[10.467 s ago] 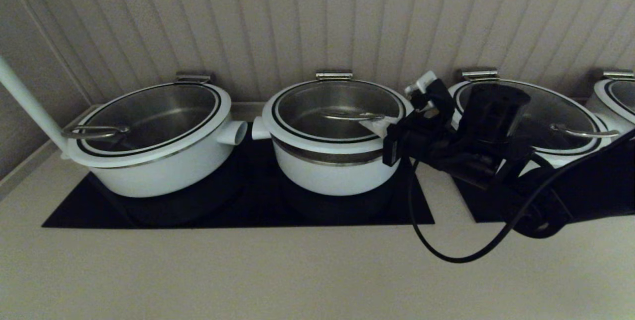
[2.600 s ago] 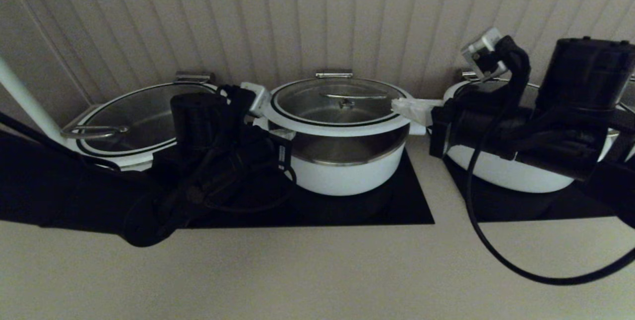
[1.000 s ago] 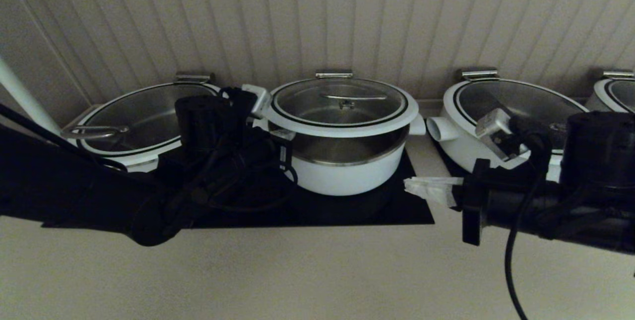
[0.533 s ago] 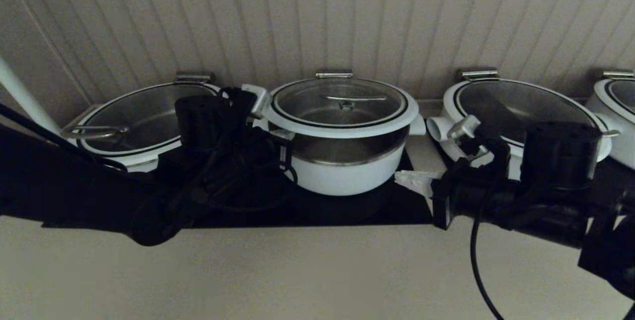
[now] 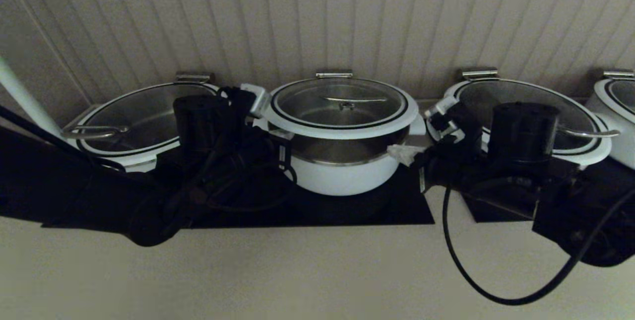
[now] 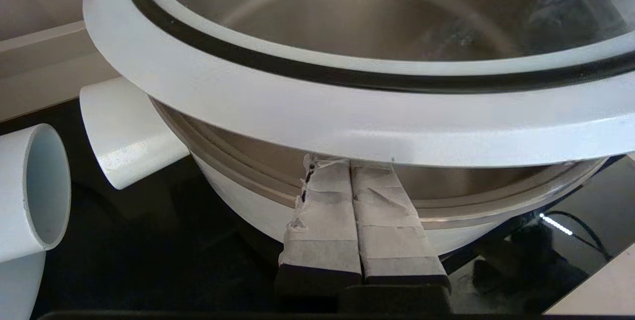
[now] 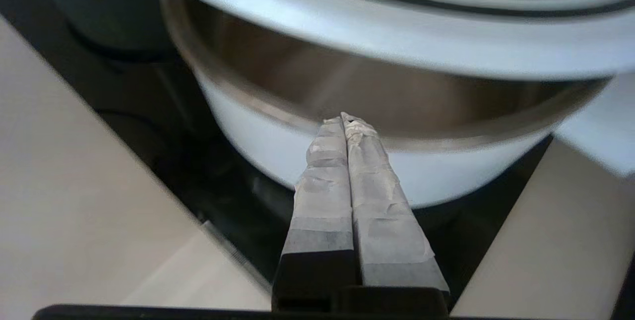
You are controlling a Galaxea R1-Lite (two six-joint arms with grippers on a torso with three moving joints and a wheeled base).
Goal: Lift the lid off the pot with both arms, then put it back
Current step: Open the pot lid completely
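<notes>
The lid (image 5: 342, 129) sits raised above the pot (image 5: 342, 178), with a broad steel band showing between its white rim and the pot's white body. My left gripper (image 5: 277, 135) is shut, and its taped fingertips are pressed up under the lid's rim (image 6: 347, 126) on the pot's left side; it shows in the left wrist view (image 6: 349, 161). My right gripper (image 5: 399, 153) is shut and empty. Its tips are by the pot's right side at the steel band, below the lid rim (image 7: 397, 32), and show in the right wrist view (image 7: 347, 119).
A wider lidded pot (image 5: 139, 116) stands to the left, its stub handle (image 6: 30, 191) close to my left gripper. Another wide pot (image 5: 590, 154) stands right, behind my right arm. The pots sit on a black cooktop (image 5: 397, 211). A ribbed wall is behind and a beige counter in front.
My right arm dropped away from the lid's right rim to the counter, then rose and moved left to the pot's right side. My left arm came in to the pot's left side and the lid rose, then both stayed still.
</notes>
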